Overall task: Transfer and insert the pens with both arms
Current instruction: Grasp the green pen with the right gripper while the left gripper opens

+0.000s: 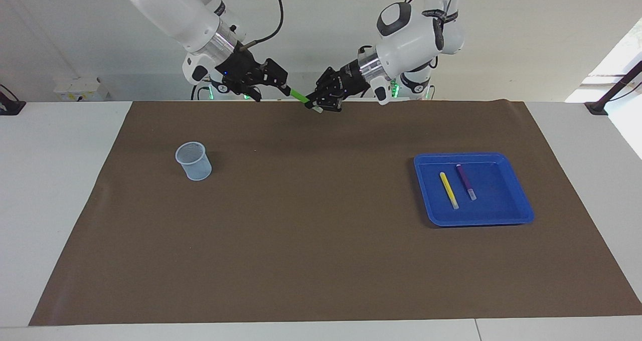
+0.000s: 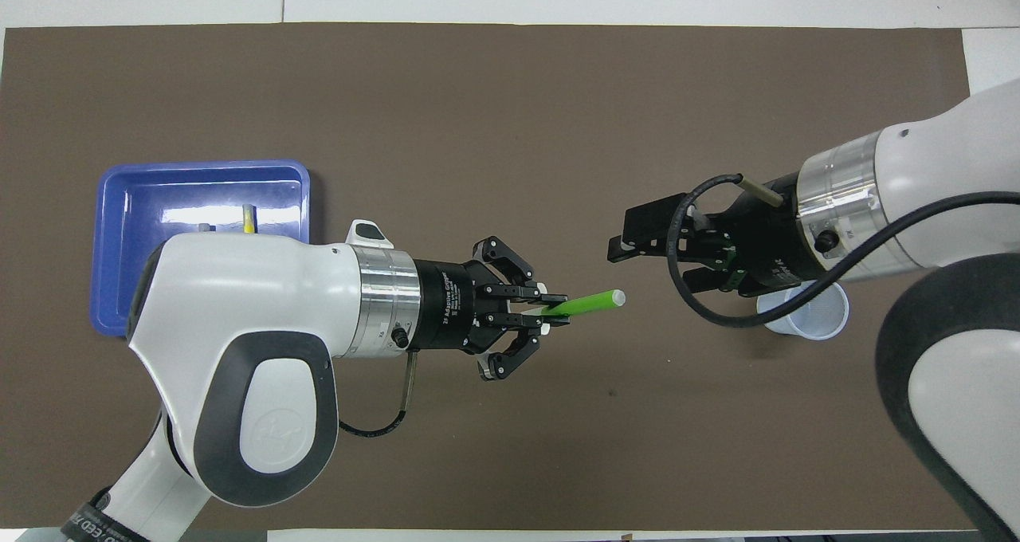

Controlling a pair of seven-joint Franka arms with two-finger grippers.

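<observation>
Green pen [image 2: 586, 304] hangs over the mat's middle, pinched in the left tool [image 2: 550, 316], whose collar reads "2F Adaptive Gripper". Right tool [image 2: 637, 239] gapes beside it. Only the facing view fully shows the yellow pen [image 1: 449, 190] and purple pen [image 1: 466, 181] in the blue tray [image 1: 516, 215].

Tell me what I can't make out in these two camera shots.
- Overhead view: the left arm covers most of the yellow pen and purple pen in the blue tray.
- Overhead view: the right arm overlaps part of the mesh cup.
- Facing view: whether the open right pincer already touches the green pen, held by the left pincer, is unclear.
</observation>
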